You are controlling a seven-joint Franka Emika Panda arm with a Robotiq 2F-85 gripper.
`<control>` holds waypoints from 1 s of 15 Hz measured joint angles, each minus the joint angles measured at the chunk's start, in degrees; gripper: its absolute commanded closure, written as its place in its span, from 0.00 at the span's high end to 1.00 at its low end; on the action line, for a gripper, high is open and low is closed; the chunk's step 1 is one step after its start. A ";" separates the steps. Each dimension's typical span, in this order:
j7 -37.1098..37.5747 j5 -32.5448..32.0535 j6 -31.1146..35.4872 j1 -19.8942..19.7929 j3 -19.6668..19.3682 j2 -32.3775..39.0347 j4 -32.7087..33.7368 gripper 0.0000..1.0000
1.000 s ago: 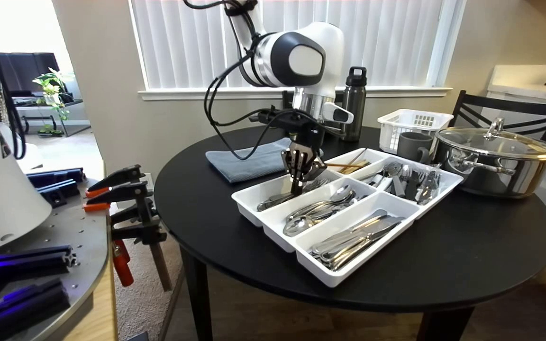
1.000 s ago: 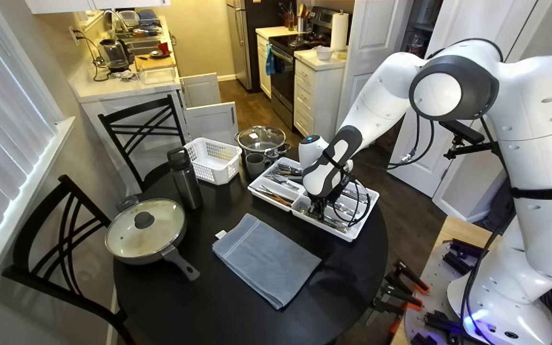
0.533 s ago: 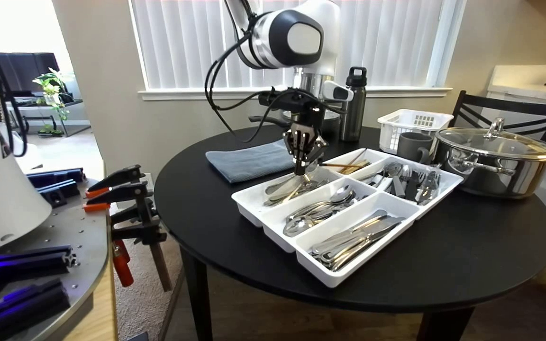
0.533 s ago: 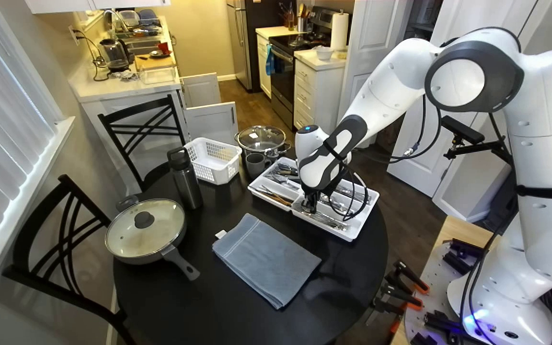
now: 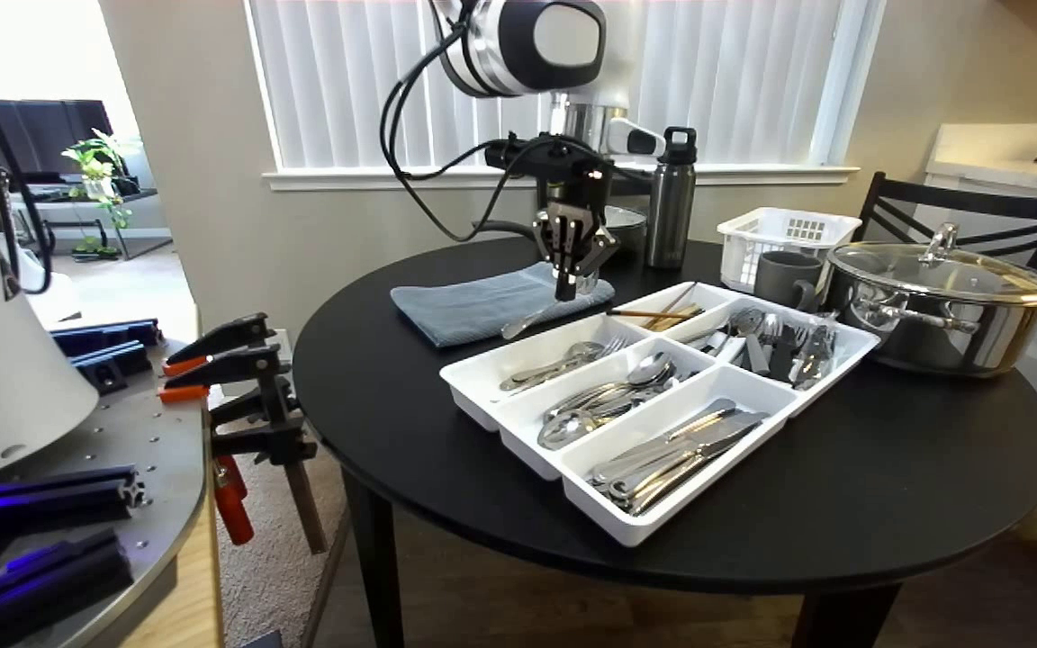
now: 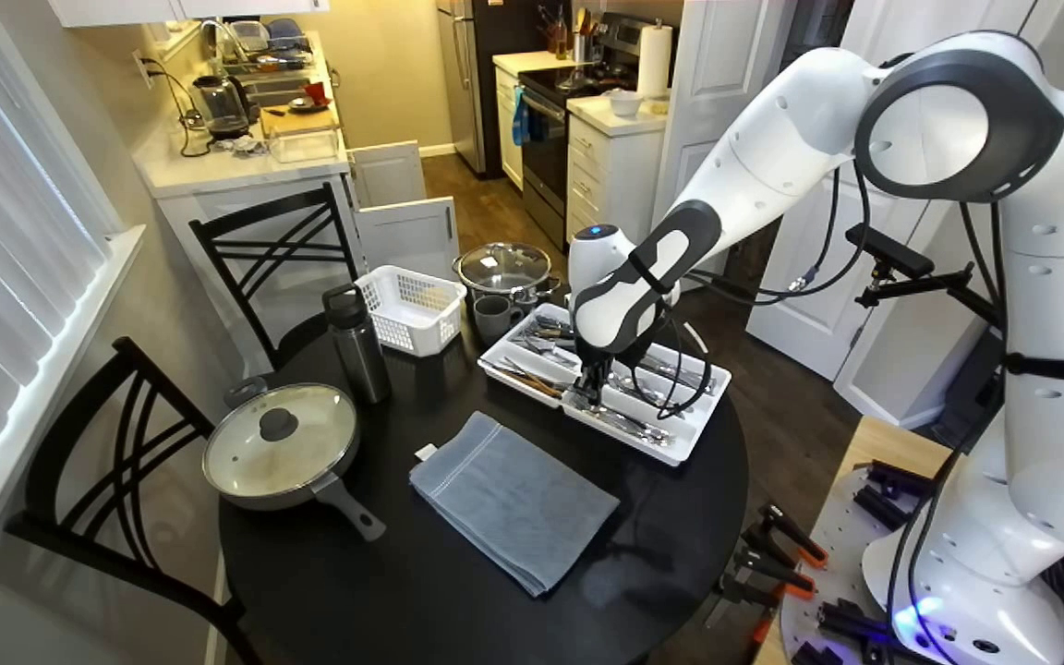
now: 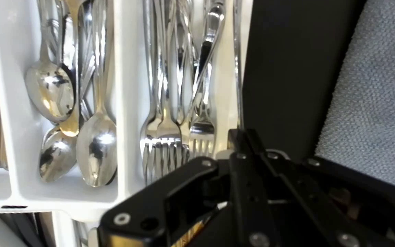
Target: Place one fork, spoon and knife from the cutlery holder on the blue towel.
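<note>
The cutlery holder (image 5: 631, 533) lies on the black table, with forks (image 7: 165, 133), spoons (image 7: 96, 147) and knives (image 5: 680, 454) in separate compartments. Just above its fork compartment, my gripper (image 7: 245, 137) is shut on a fork (image 7: 237, 68), seen edge-on in the wrist view. In an exterior view the fork's handle (image 5: 526, 322) slants down to one side of the fingertips; the head end is blurred, so its tines cannot be made out. The blue towel (image 6: 513, 503) lies flat beside the holder, nothing on it, separated by a strip of black tabletop.
Behind the holder stand a white slotted basket (image 6: 412, 319), a grey mug (image 6: 493, 317) and a steel pot (image 5: 942, 306). A tall bottle (image 6: 356, 342) and a lidded pan (image 6: 281, 439) occupy the window side. Wooden sticks (image 5: 671, 315) fill another compartment, one jutting out.
My gripper has risen out of the fork compartment, carrying the fork up with it. The closed fingers were down among the forks a second ago. Holder and towel have stayed put.
</note>
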 measured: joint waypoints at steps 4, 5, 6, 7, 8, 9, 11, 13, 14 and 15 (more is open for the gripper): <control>-5.61 9.24 -0.11 -3.86 5.76 -0.53 0.11 0.01; -6.97 11.16 -0.30 -4.59 6.95 -0.38 0.25 0.01; -8.08 12.95 -0.66 -5.13 7.96 0.05 0.59 0.01; -8.84 14.28 -1.13 -5.52 8.75 0.70 1.08 0.01; -9.53 15.66 -1.60 -5.70 9.40 1.63 1.88 0.01; -10.42 17.14 -2.17 -5.96 10.21 2.85 2.92 0.01; -12.01 19.89 -2.56 -6.32 12.12 5.72 5.54 0.01; -12.77 22.42 -2.57 -6.33 14.37 8.82 8.76 0.01; -12.78 23.43 -2.57 -6.32 15.64 10.26 10.46 0.01; -12.78 24.42 -2.57 -6.26 16.95 11.68 12.20 0.01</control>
